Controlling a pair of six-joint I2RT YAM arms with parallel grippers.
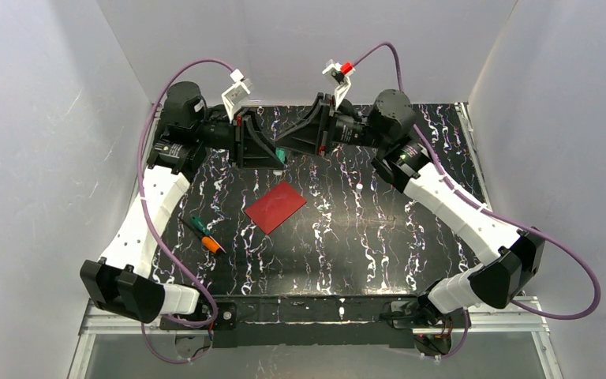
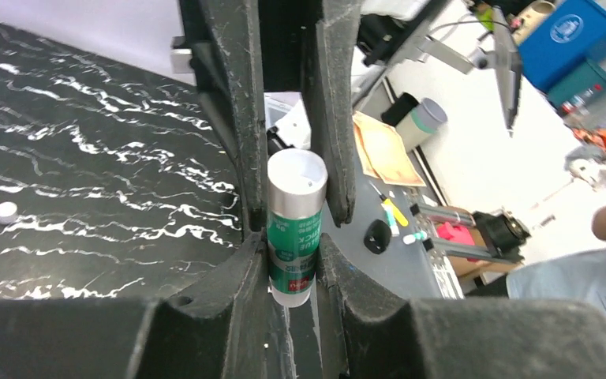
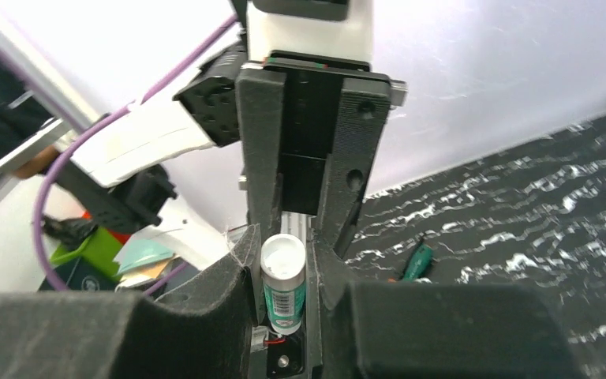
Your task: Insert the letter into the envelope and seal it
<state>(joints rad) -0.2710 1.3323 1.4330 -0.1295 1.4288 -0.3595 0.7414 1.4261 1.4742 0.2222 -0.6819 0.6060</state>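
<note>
Envelope (image 1: pixel 276 207), dark red: flat and skewed on the table (image 1: pixel 379 237), just 9 o'clock of its centre, apart from both arms.
Glue stick (image 2: pixel 293 237), green label, white end: held in the air at the table's 12 o'clock edge, gripped from opposite ends.
Left claw (image 2: pixel 292 254): nearly closed, clamped on one end of the glue stick.
Right claw (image 3: pixel 284 272): nearly closed, pinching the other end.
Green tool (image 1: pixel 196 224), orange tool (image 1: pixel 215 246): at 8 o'clock of the envelope.
White disc (image 1: pixel 359 186): at 3 o'clock of the envelope.
</note>
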